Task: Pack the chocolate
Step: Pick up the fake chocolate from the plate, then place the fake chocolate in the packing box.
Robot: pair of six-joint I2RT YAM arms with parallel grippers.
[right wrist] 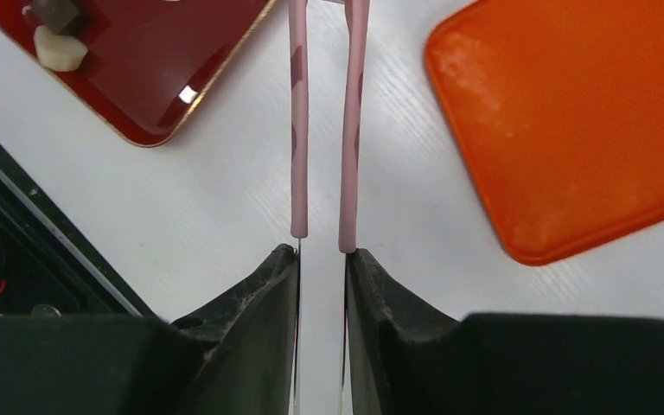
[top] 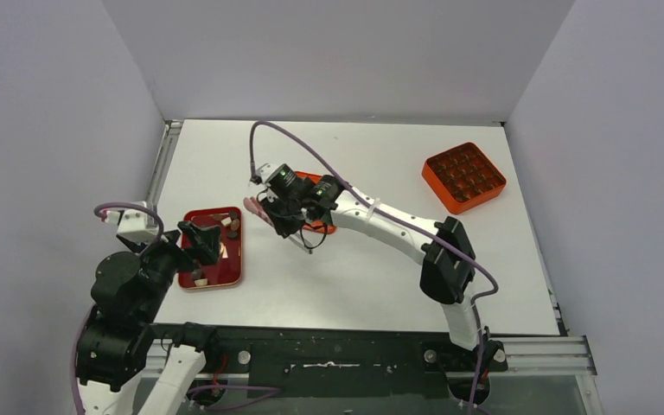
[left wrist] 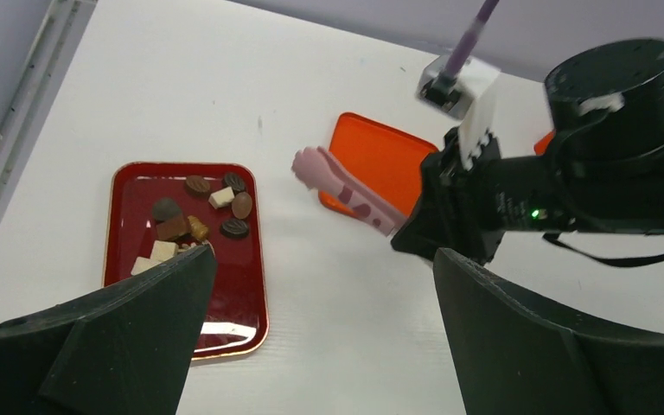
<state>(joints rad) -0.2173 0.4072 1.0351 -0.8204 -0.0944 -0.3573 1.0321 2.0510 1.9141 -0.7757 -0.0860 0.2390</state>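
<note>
The right hand [right wrist: 322, 255] is reaching out over the middle of the table [top: 380, 147], its fingers pinching the metal ends of the pink tongs [right wrist: 298, 130], whose two arms are lying close together and pointing toward the red tray [left wrist: 233, 294]. The tongs' tips are hovering just beside the tray, between it and the flat orange lid [right wrist: 571, 121] lying on the table. The chocolate [left wrist: 199, 216], a cluster of dark brown and pale cream pieces, is sitting in the red tray. The left hand [left wrist: 324, 255] is hanging above the tray's left side, fingers spread wide and gripping nothing. An orange box [top: 458, 206] with a grid of cells is standing well apart at the far right.
</note>
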